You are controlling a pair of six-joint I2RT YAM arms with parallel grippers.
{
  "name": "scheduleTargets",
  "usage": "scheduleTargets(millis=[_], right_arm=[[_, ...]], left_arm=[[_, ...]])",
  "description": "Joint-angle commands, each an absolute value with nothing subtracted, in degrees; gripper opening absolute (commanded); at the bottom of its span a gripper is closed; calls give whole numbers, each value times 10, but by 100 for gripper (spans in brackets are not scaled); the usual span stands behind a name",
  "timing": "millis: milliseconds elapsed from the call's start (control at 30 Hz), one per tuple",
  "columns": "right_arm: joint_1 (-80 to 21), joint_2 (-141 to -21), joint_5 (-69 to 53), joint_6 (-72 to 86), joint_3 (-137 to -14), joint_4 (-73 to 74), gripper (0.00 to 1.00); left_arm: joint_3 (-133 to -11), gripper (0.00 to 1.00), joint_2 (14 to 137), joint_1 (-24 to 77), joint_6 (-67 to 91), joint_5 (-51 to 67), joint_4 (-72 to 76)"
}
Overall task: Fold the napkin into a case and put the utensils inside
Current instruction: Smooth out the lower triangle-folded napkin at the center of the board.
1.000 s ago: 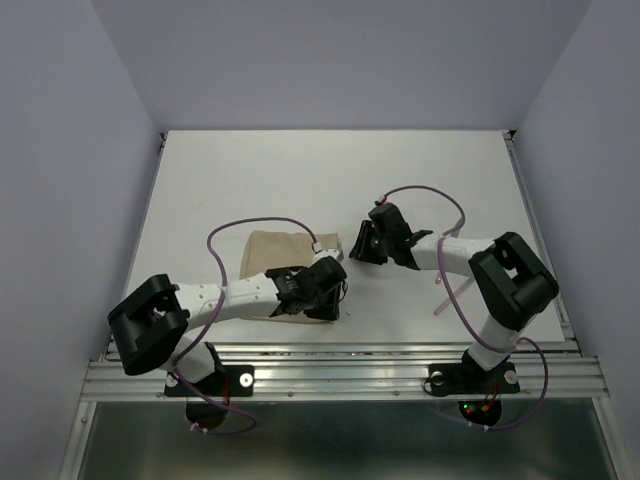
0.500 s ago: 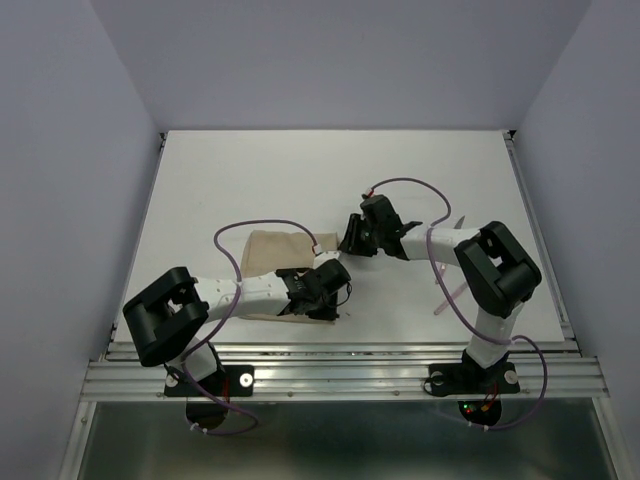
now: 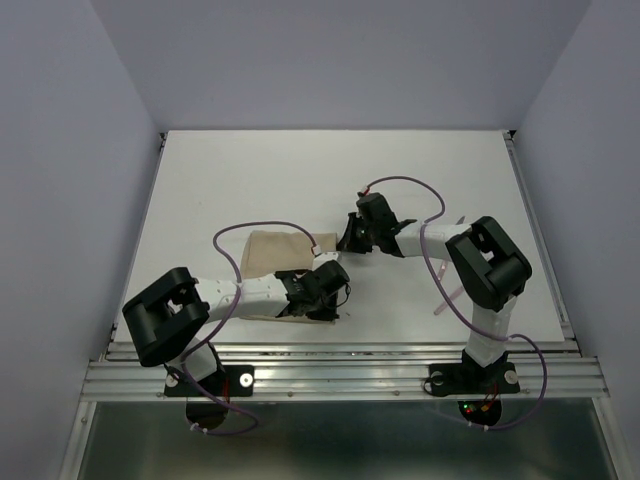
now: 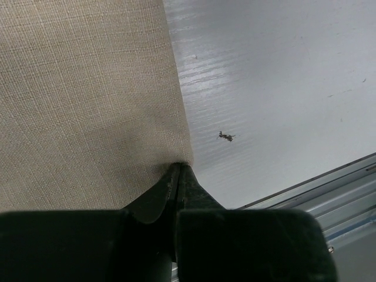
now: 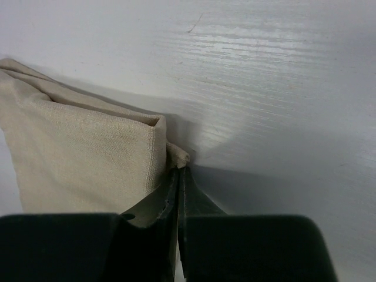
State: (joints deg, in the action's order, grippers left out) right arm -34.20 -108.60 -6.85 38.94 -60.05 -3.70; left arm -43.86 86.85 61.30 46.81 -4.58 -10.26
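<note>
The beige napkin (image 3: 268, 252) lies flat, folded in layers, left of the table's middle. My left gripper (image 3: 330, 292) sits at its near right corner. In the left wrist view the jaws (image 4: 178, 167) are pressed together on the corner of the cloth (image 4: 88, 88). My right gripper (image 3: 347, 238) is at the far right corner. Its jaws (image 5: 180, 169) are shut on a small tip of the napkin (image 5: 88, 153) that sticks out below the folded edge. A pale pink utensil (image 3: 446, 296) lies to the right, mostly hidden under the right arm; only short pink bits show.
The table's metal front rail (image 4: 329, 188) runs close on the near side of the left gripper. A small dark speck (image 4: 226, 136) lies on the white table (image 3: 300, 170) beside the napkin's edge. Purple cables (image 3: 400, 183) loop above both arms.
My right gripper has moved left to the napkin's far right corner and shut on it. My left gripper has shut on the near right corner.
</note>
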Motion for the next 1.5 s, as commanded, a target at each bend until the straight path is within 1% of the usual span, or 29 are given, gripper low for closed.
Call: scheduleTargets(millis=[0, 367, 800, 967, 1033, 1100, 1133, 1167, 1200, 1233, 1267, 1300, 1367, 1400, 1467], right_arm=[[-344, -1101, -32, 391, -607, -29, 1], [-344, -1083, 26, 405, -604, -29, 1], [-344, -1088, 33, 411, -613, -30, 1], [-344, -1089, 28, 413, -613, -31, 1], [-344, -1089, 23, 413, -613, -31, 1], [-344, -1085, 22, 414, -612, -31, 2], [-344, -1082, 25, 416, -608, -30, 4], [-344, -1078, 27, 417, -606, -31, 13], [-344, -1066, 32, 418, -603, -30, 16], [-344, -1059, 37, 420, -599, -31, 18], [-338, -1051, 50, 424, -591, -31, 25], [-338, -1036, 59, 426, -583, -31, 29], [-338, -1024, 62, 427, -577, -29, 31], [-338, -1020, 62, 426, -577, -27, 34], [-338, -1013, 60, 428, -573, -23, 36]], left_arm=[[-425, 7, 855, 613, 466, -54, -100], [-418, 1, 850, 613, 447, -40, -83], [-396, 1, 810, 613, 436, -33, -69], [-397, 1, 812, 613, 432, -30, -66], [-402, 6, 817, 614, 432, -33, -67], [-412, 13, 822, 613, 429, -38, -70], [-417, 19, 823, 613, 429, -40, -73], [-425, 21, 823, 614, 429, -41, -80], [-431, 25, 821, 613, 429, -44, -84], [-435, 26, 818, 614, 428, -45, -89], [-442, 27, 816, 614, 428, -46, -96], [-448, 31, 809, 614, 426, -48, -104], [-454, 36, 802, 614, 424, -52, -113], [-457, 42, 795, 613, 423, -53, -119], [-464, 47, 787, 614, 421, -56, -129]])
